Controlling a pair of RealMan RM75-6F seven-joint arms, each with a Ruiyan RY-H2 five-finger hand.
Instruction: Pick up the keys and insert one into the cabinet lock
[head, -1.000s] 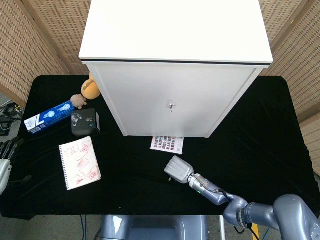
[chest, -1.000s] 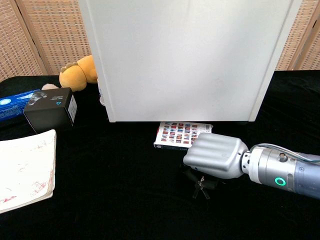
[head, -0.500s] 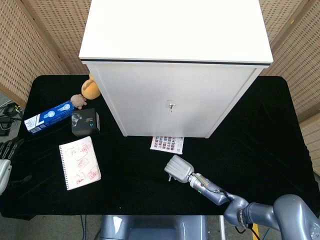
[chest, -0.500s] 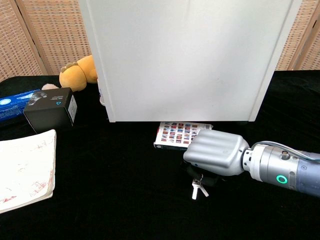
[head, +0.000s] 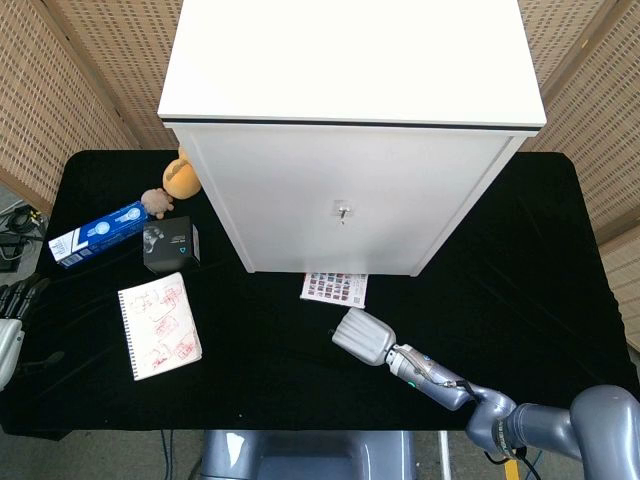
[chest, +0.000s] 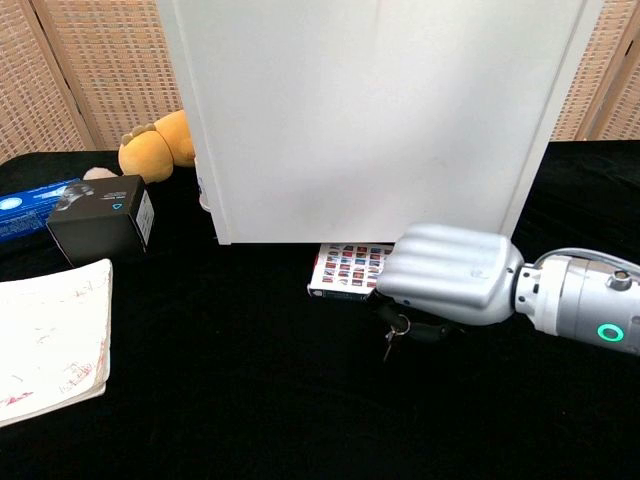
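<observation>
Keys (chest: 392, 333) | hanging under right robot hand (chest: 448, 276) | knuckles up

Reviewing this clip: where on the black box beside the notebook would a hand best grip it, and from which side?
Across its two upright side faces, coming down from above. The black box stands as an upright cube, top face clear, with space on both sides, the blue carton lying just left.

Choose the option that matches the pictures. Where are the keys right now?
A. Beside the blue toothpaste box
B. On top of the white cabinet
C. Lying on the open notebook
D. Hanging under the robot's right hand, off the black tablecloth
D. In the chest view the keys dangle beneath the curled fingers of the right hand, with the black tablecloth below them, in front of the white cabinet.
</observation>
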